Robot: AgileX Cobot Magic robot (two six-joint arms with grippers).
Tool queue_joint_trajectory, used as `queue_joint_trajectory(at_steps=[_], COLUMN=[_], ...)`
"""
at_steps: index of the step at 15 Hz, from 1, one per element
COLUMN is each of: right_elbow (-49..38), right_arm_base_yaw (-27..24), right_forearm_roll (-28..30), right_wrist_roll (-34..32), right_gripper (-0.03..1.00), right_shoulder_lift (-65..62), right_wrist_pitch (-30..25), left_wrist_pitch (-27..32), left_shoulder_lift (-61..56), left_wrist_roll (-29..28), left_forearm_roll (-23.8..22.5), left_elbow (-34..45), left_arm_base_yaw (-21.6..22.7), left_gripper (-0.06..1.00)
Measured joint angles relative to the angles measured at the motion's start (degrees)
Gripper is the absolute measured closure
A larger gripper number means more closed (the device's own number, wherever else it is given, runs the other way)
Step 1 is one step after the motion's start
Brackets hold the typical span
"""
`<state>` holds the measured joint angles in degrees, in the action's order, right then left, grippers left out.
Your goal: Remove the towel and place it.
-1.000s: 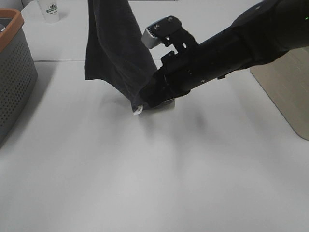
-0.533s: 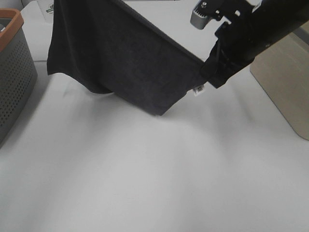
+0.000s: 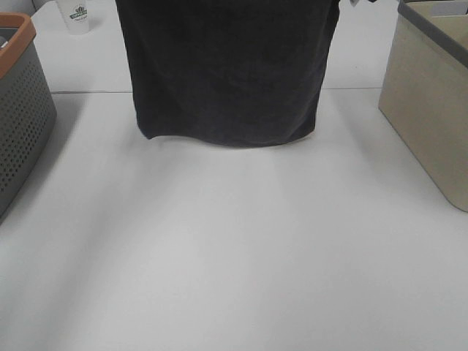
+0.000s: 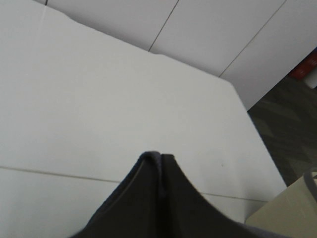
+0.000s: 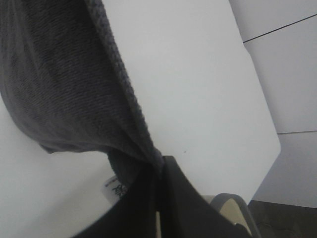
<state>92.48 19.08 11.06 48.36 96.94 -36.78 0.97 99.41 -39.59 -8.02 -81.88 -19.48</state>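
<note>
Nothing can be read in full. In the high view, a white cup (image 3: 79, 14) at the 11 o'clock corner of the table (image 3: 234, 256) carries a dark green emblem with a line of small print, too small to make out. On the towel (image 5: 59, 89), a small white tag (image 5: 115, 188) just beside the right claw (image 5: 160, 166) bears dark printed marks, blurred past reading.
</note>
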Motion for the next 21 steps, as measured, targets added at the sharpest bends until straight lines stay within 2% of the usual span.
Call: queue_joint_trajectory(at_steps=[3, 5, 7, 8, 10, 12, 14, 16, 20, 21], right_elbow=[3.6, 5.8, 6.8, 6.9, 6.9, 5.8, -0.9, -9.3, -31.7, -39.6], right_arm_base_yaw=[0.0, -0.7, -2.6, -4.6, -5.7, -6.1, -6.3, -6.5, -6.5, -5.8], right_forearm_roll=[2.5, 5.0, 7.3, 7.8, 8.4, 8.4, 7.5, 6.2, 5.8, 5.8], right_wrist_roll=[-0.1, -0.2, -0.3, -0.3, -0.3, -0.3, -1.1, -1.7, -1.8, -2.4], right_gripper=[0.95, 0.95, 0.95, 0.95, 0.95, 0.95, 0.95, 0.95, 0.95, 0.95], right_shoulder_lift=[4.6, 9.1, 13.2, 15.5, 16.4, 16.4, 15.3, 13.3, 5.4, 3.2], right_wrist_pitch=[3.1, 10.0, 21.0, 33.6, 38.4, 37.5, 35.8, 35.5, 43.1, 45.1], left_wrist_pitch=[-7.6, -10.8, -12.8, -17.1, -21.2, -24.4, -26.5, -29.9, -40.2, -43.2], left_shoulder_lift=[3.9, 8.0, 12.8, 16.5, 18.7, 20.3, 20.5, 20.5, 16.2, 12.0], left_wrist_roll=[0.2, 0.3, 0.3, 0.3, 0.3, 0.3, 0.3, 1.3, 3.1, 5.2], left_forearm_roll=[-0.1, -0.3, -0.9, -1.9, -3.8, -10.1, -14.5, -15.0, -15.7, -15.9], left_elbow=[-0.8, -3.7, -9.3, -14.5, -17.0, -16.4, -10.7, -2.5, 20.1, 30.4], left_arm_base_yaw=[1.2, 3.2, 5.5, 6.8, 7.0, 7.0, 6.8, 5.9, 4.0, 4.0], left_gripper=[0.94, 0.94, 0.94, 0.94, 0.94, 0.94, 0.94, 0.94, 0.94, 0.94])
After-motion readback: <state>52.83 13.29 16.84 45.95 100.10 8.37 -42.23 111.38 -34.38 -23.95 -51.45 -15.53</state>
